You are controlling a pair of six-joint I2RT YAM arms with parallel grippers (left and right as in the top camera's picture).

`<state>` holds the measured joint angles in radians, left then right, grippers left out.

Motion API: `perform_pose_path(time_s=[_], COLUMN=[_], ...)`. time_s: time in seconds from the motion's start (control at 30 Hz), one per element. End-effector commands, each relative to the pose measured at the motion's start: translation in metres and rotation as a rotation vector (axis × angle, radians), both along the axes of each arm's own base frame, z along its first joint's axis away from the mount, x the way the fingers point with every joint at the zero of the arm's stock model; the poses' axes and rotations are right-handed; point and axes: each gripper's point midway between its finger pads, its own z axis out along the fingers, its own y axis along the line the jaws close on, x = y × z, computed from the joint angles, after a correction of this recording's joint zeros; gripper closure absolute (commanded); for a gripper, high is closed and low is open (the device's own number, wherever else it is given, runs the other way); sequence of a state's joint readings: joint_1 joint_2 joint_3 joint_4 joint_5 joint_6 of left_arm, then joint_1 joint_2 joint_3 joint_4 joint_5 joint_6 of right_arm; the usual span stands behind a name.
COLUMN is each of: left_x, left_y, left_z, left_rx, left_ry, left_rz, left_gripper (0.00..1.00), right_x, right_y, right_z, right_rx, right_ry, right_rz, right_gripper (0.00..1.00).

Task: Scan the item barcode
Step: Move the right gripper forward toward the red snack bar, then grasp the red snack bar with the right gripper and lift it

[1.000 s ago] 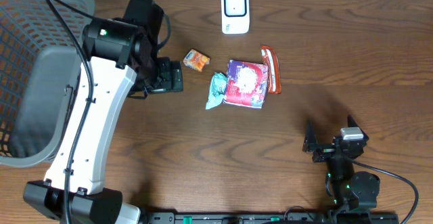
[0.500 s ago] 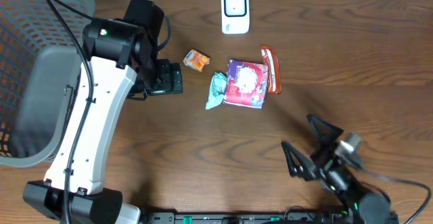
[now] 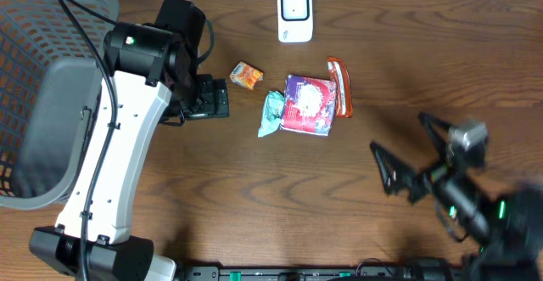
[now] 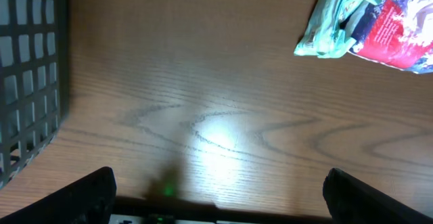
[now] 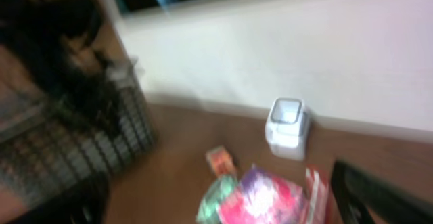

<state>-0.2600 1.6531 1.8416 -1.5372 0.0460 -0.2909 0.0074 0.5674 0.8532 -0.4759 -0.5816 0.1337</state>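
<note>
Several small items lie mid-table: an orange packet (image 3: pixel 247 75), a teal packet (image 3: pixel 272 113), a purple-pink packet (image 3: pixel 308 103) and a red stick packet (image 3: pixel 340 86). The white barcode scanner (image 3: pixel 294 14) stands at the far edge. My left gripper (image 3: pixel 206 98) hangs open just left of the items, holding nothing; in its wrist view the teal packet (image 4: pixel 331 24) and purple-pink packet (image 4: pixel 399 31) lie ahead at the upper right. My right gripper (image 3: pixel 409 149) is raised at the front right, open and empty. Its blurred wrist view faces the scanner (image 5: pixel 287 126) and the packets (image 5: pixel 270 200).
A large grey mesh basket (image 3: pixel 42 86) fills the left side of the table, with its wall (image 4: pixel 27 82) close to my left gripper. The white left arm (image 3: pixel 119 162) spans the left front. A pale wall (image 5: pixel 304 55) rises behind the scanner.
My right arm has lifted off its rest at the front right and swung up and slightly forward, jaws still open. The left arm and the items have not moved.
</note>
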Motion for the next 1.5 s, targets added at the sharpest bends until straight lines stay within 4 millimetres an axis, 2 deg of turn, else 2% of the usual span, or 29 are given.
perform_pose_path(time_s=[0.0, 0.1, 0.23, 0.37, 0.47, 0.57, 0.63, 0.67, 0.73, 0.8, 0.87, 1.07, 1.2, 1.27, 1.33, 1.47], left_x=[0.001, 0.001, 0.001, 0.001, 0.001, 0.001, 0.001, 0.001, 0.001, 0.001, 0.001, 0.001, 0.001, 0.001, 0.001, 0.001], left_y=[0.001, 0.001, 0.001, 0.001, 0.001, 0.001, 0.001, 0.001, 0.001, 0.001, 0.001, 0.001, 0.001, 0.001, 0.001, 0.001], left_z=[0.0, 0.0, 0.0, 0.0, 0.0, 0.0, 0.0, 0.0, 0.0, 0.0, 0.0, 0.0, 0.0, 0.0, 0.0, 0.0], left_rx=[0.006, 0.006, 0.006, 0.006, 0.006, 0.006, 0.006, 0.006, 0.006, 0.006, 0.006, 0.006, 0.006, 0.006, 0.006, 0.006], left_ry=[0.001, 0.001, 0.001, 0.001, 0.001, 0.001, 0.001, 0.0, 0.001, 0.0, 0.001, 0.001, 0.001, 0.001, 0.0, 0.001], left_rz=[0.002, 0.002, 0.002, 0.002, 0.002, 0.002, 0.002, 0.002, 0.002, 0.002, 0.002, 0.002, 0.002, 0.002, 0.002, 0.002], left_gripper=[0.02, 0.02, 0.02, 0.03, 0.02, 0.02, 0.02, 0.02, 0.02, 0.02, 0.02, 0.02, 0.02, 0.02, 0.02, 0.02], right_x=[0.04, 0.064, 0.085, 0.106, 0.122, 0.141, 0.157, 0.164, 0.179, 0.192, 0.202, 0.216, 0.215, 0.211, 0.206, 0.19], right_y=[-0.012, -0.01, -0.002, 0.007, 0.006, 0.0, -0.01, -0.016, -0.025, -0.024, -0.022, 0.001, 0.021, 0.029, 0.044, 0.091], right_z=[-0.007, -0.027, -0.043, -0.065, -0.092, -0.122, -0.144, -0.154, -0.175, -0.192, -0.209, -0.246, -0.269, -0.279, -0.288, -0.293], right_rx=[-0.198, -0.201, -0.158, -0.116, -0.116, -0.139, -0.139, -0.134, -0.115, -0.109, -0.096, -0.117, -0.203, -0.219, -0.209, -0.173], right_ry=[0.127, 0.396, 0.625, 0.732, 0.803, 0.864, 0.922, 0.95, 1.0, 1.01, 1.028, 1.052, 1.071, 1.103, 1.136, 1.168], right_rz=[-0.023, 0.019, 0.085, 0.142, 0.143, 0.108, 0.017, -0.037, -0.133, -0.14, -0.149, -0.118, -0.136, -0.176, -0.167, -0.005], right_gripper=[0.01, 0.01, 0.01, 0.01, 0.01, 0.01, 0.01, 0.03, 0.16, 0.23, 0.35, 0.37, 0.38, 0.42, 0.45, 0.47])
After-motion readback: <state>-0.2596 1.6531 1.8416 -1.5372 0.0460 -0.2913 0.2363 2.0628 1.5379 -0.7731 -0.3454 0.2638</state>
